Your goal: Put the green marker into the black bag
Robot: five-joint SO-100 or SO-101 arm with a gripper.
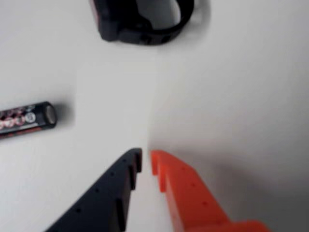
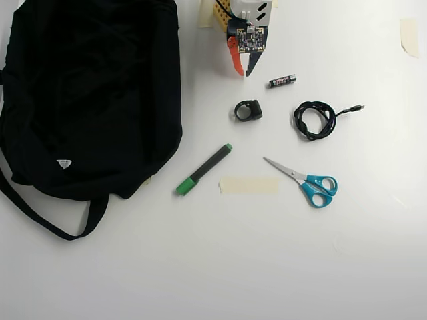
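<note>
In the overhead view the green marker [image 2: 203, 169] lies diagonally on the white table, green cap at its lower left, just right of the black bag [image 2: 87, 93]. The bag fills the upper left, with its strap looping below it. My gripper [image 2: 244, 72] is at the top centre, well above the marker, pointing down the picture. Its orange and black fingers are nearly together with nothing between them. In the wrist view the gripper [image 1: 146, 157] shows only a thin gap over bare table. The marker and bag are outside the wrist view.
A small black battery [image 2: 282, 81] [image 1: 26, 119] lies beside the gripper. A black ring-shaped clip [image 2: 248, 110] [image 1: 140, 21] sits just ahead of the fingertips. Further off are a coiled black cable [image 2: 315, 120], blue-handled scissors [image 2: 303, 181] and a strip of tape [image 2: 248, 185].
</note>
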